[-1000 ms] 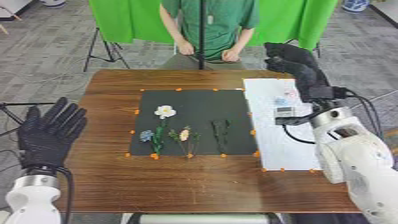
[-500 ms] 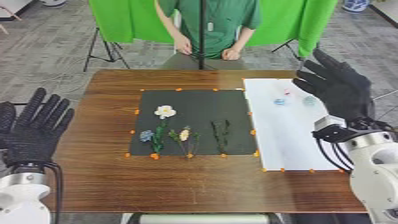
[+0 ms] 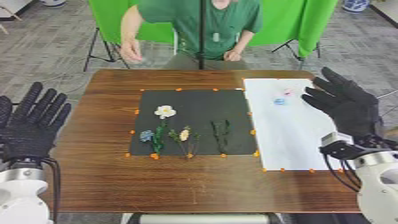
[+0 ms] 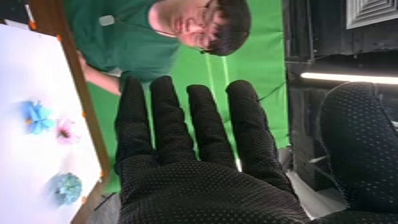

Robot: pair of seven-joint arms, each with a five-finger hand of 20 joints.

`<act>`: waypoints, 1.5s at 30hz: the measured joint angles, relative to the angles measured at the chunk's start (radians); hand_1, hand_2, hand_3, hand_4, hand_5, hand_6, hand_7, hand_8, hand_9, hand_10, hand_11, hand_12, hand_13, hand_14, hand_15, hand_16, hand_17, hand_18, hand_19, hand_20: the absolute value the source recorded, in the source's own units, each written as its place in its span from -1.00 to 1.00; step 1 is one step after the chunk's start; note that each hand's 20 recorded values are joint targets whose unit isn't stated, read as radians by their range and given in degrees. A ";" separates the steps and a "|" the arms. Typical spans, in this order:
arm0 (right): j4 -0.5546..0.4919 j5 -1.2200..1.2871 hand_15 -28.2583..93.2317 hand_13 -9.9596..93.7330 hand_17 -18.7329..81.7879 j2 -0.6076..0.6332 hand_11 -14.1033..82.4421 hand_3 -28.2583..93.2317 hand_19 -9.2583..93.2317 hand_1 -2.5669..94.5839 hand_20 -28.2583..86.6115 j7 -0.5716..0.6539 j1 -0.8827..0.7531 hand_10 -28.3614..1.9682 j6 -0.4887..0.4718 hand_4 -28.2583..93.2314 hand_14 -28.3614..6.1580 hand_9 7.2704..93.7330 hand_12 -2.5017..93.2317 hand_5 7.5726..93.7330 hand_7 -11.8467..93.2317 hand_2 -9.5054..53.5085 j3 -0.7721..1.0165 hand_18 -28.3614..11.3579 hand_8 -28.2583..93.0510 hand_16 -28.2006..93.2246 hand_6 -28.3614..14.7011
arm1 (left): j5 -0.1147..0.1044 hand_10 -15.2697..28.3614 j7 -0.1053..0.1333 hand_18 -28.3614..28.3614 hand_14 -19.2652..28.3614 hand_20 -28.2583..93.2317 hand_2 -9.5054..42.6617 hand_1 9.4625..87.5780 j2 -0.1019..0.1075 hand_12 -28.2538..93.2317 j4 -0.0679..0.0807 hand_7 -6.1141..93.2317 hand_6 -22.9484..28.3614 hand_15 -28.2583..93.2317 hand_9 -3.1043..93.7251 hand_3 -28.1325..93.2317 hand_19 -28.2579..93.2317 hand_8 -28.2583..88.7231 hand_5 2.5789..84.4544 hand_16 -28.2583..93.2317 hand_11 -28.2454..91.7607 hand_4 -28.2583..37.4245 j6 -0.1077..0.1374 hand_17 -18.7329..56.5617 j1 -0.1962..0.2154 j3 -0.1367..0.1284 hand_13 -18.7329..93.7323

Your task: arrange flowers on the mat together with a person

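Observation:
In the head view my right hand is open over the right edge of the white sheet; in the right wrist view the same hand has its fingers straight. My left hand is open at the table's left edge. On the black mat lie a white flower, a blue flower, a pale peach flower and green stems. The sheet holds a small blue bloom and a pink bloom. A teal bloom shows in the right wrist view.
Orange tape pieces line the mat and sheet on the brown table. A person in green sits across the table, one hand raised beyond its far left edge. A dark vertical pole rises at the far edge.
My right hand has swung from over the sheet outward to the right. My left hand has shifted left. The person's hand has lifted from the body and moved out to the side.

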 measured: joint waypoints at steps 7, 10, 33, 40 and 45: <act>-0.005 -0.001 -0.40 -0.17 -0.38 0.000 -0.64 0.67 -0.14 -0.59 -0.26 -0.011 -0.018 -0.03 0.001 -0.88 -0.21 -0.33 -0.64 -0.33 -0.61 -0.37 0.001 -0.46 -0.66 -0.09 0.23 | 0.005 0.41 -0.008 0.53 0.42 -0.31 -0.11 -0.75 0.006 -0.38 -0.001 -0.69 0.22 -0.10 -0.20 0.70 0.02 -0.65 -0.05 -0.62 -0.26 -1.00 0.004 -0.67 0.002 -0.015 -0.19; -0.008 -0.002 -0.40 -0.17 -0.38 0.000 -0.64 0.67 -0.14 -0.58 -0.26 -0.011 -0.024 -0.03 0.001 -0.88 -0.21 -0.33 -0.64 -0.33 -0.61 -0.37 0.001 -0.46 -0.66 -0.09 0.23 | 0.008 0.41 -0.011 0.53 0.42 -0.31 -0.12 -0.73 0.006 -0.38 -0.002 -0.69 0.22 -0.10 -0.20 0.70 0.02 -0.65 -0.05 -0.62 -0.26 -1.00 0.007 -0.67 0.005 -0.022 -0.19; -0.016 -0.006 -0.40 -0.17 -0.39 -0.007 -0.64 0.68 -0.12 -0.55 -0.26 0.013 -0.034 -0.04 -0.012 -0.88 -0.21 -0.34 -0.64 -0.33 -0.60 -0.35 -0.037 -0.46 -0.66 -0.09 0.23 | 0.036 0.41 -0.044 0.54 0.43 -0.31 -0.09 -0.72 0.001 -0.37 -0.025 -0.67 0.22 -0.08 -0.19 0.69 0.04 -0.66 -0.04 -0.63 -0.25 -1.00 0.009 -0.68 0.030 -0.023 -0.18; -0.015 -0.013 -0.40 -0.17 -0.39 -0.009 -0.64 0.68 -0.12 -0.55 -0.26 0.034 -0.013 -0.03 -0.017 -0.88 -0.21 -0.34 -0.64 -0.33 -0.60 -0.35 -0.062 -0.46 -0.66 -0.09 0.22 | 0.043 0.41 -0.050 0.54 0.42 -0.31 -0.08 -0.72 -0.005 -0.37 -0.025 -0.67 0.23 -0.08 -0.19 0.69 0.04 -0.66 -0.04 -0.63 -0.25 -1.00 0.009 -0.68 0.028 -0.005 -0.18; -0.015 -0.015 -0.40 -0.17 -0.39 -0.009 -0.64 0.68 -0.12 -0.54 -0.26 0.043 -0.013 -0.03 -0.018 -0.88 -0.21 -0.34 -0.64 -0.32 -0.60 -0.35 -0.062 -0.46 -0.66 -0.09 0.22 | 0.048 0.38 -0.059 0.54 0.42 -0.31 -0.09 -0.71 -0.009 -0.37 -0.024 -0.67 0.23 -0.08 -0.22 0.69 0.04 -0.66 -0.04 -0.63 -0.25 -1.00 0.008 -0.68 0.019 0.016 -0.18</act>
